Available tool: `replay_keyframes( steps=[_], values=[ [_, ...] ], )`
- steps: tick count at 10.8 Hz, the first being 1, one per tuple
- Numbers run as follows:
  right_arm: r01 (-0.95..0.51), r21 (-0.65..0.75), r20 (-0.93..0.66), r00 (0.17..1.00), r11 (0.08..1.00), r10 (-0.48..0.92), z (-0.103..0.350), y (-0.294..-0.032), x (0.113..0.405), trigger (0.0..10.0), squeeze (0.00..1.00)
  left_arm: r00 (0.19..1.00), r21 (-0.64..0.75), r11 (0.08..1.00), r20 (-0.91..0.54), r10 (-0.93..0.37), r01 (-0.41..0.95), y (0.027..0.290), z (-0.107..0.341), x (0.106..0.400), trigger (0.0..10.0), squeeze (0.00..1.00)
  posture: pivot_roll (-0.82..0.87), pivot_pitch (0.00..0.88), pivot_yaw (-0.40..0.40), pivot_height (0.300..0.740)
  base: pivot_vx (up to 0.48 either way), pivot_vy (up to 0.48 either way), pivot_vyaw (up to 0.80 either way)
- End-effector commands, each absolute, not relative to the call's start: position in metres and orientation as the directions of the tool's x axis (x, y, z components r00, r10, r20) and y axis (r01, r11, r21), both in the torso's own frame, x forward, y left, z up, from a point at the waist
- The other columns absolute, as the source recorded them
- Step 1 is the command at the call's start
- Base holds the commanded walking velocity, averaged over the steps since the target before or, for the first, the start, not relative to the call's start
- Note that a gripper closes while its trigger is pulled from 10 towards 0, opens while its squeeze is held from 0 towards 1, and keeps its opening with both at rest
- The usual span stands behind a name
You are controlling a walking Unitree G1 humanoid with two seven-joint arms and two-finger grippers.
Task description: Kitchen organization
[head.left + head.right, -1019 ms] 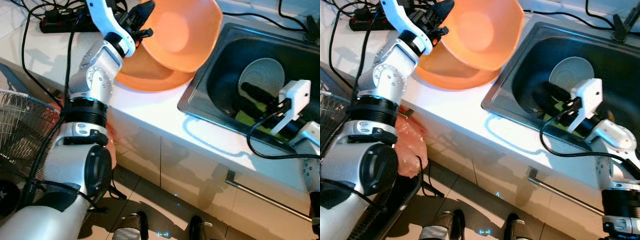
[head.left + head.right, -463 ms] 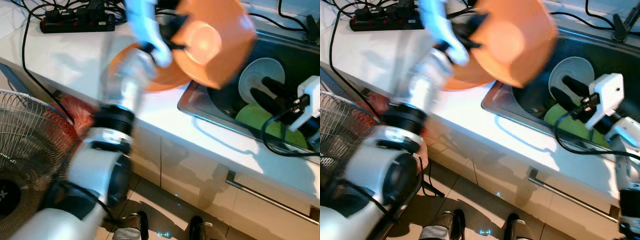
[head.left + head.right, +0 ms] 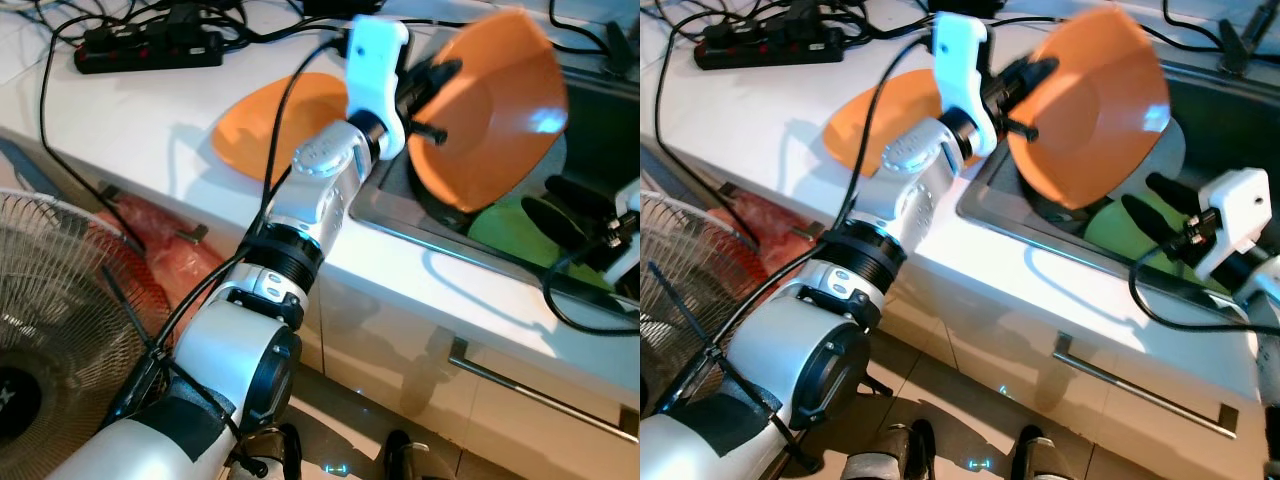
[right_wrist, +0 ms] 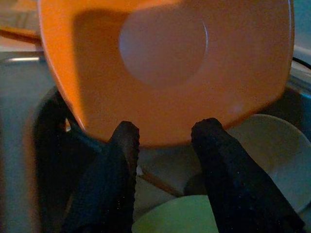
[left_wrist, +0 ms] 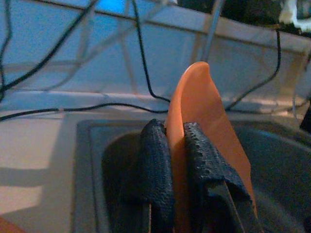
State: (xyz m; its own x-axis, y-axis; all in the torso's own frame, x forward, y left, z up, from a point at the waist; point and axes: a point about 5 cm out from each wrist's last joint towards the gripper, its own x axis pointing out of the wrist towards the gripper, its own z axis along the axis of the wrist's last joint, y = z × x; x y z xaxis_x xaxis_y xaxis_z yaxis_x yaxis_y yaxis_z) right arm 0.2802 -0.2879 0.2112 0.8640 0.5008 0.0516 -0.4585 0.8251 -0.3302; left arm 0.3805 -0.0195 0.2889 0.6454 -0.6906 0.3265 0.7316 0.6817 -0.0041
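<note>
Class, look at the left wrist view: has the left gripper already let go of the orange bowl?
No: the left gripper has its two black fingers pinched on the rim of the orange bowl, above the sink.

Orange bowl (image 3: 490, 110) held tilted on edge above the sink (image 3: 590, 110).

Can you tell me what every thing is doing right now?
Orange bowl: tipped on edge, held over the sink.
Left gripper: shut on the orange bowl's rim.
Right gripper: open, in the sink, holding nothing.
Orange plate: lying flat on the counter.
Green dish: lying in the sink.
White plate: lying in the sink.
Sink: holding dishes.
</note>
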Motion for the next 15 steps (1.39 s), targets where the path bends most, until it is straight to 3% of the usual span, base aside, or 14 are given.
replay_keyframes(
  steps=[1,5,6,8,10,13,14,15],
  values=[
    [-0.465,-0.341,0.057,0.857,0.817,0.511,0.217,-0.29,0.274,10.0,0.0,0.597,0.043,0.651,0.356,-0.719,0.758,-0.039,0.297,0.371,10.0,0.0,-0.08,0.209,0.1,0.74,0.0,0.0,0.0],
    [-0.476,-0.329,0.024,0.859,0.816,0.511,0.21,-0.292,0.264,10.0,0.0,0.595,0.056,0.628,0.265,-0.759,0.776,-0.057,0.268,0.364,10.0,0.0,-0.09,0.22,0.112,0.74,0.0,0.0,0.0],
    [-0.483,-0.321,0.019,0.857,0.815,0.516,0.208,-0.29,0.262,10.0,0.0,0.599,0.051,0.626,0.242,-0.764,0.778,-0.059,0.259,0.363,10.0,0.3,-0.09,0.223,0.114,0.74,0.0,0.0,0.0],
    [-0.489,-0.306,0.016,0.855,0.817,0.518,0.203,-0.286,0.26,10.0,0.0,0.596,0.04,0.614,0.203,-0.777,0.788,-0.061,0.244,0.36,10.0,0.36,-0.08,0.227,0.118,0.74,0.0,0.0,0.0],
    [-0.499,-0.291,0.012,0.851,0.816,0.525,0.199,-0.282,0.261,10.0,0.0,0.589,0.045,0.605,0.183,-0.787,0.795,-0.062,0.235,0.358,10.0,1.0,-0.08,0.227,0.12,0.74,0.0,0.0,0.0],
    [-0.51,-0.284,0.013,0.845,0.812,0.535,0.198,-0.278,0.262,10.0,0.0,0.592,0.048,0.606,0.166,-0.789,0.794,-0.06,0.23,0.358,10.0,1.0,-0.07,0.227,0.118,0.74,0.0,0.0,0.0],
    [-0.514,-0.283,0.013,0.842,0.81,0.539,0.198,-0.277,0.263,10.0,0.0,0.59,0.053,0.604,0.163,-0.791,0.795,-0.06,0.229,0.358,10.0,0.41,-0.07,0.224,0.118,0.74,0.0,0.0,0.0],
    [-0.518,-0.281,0.015,0.839,0.808,0.543,0.198,-0.275,0.264,10.0,0.0,0.598,0.056,0.613,0.169,-0.784,0.788,-0.058,0.23,0.359,10.0,0.0,-0.07,0.219,0.119,0.74,0.0,0.0,0.0]
  ],
)
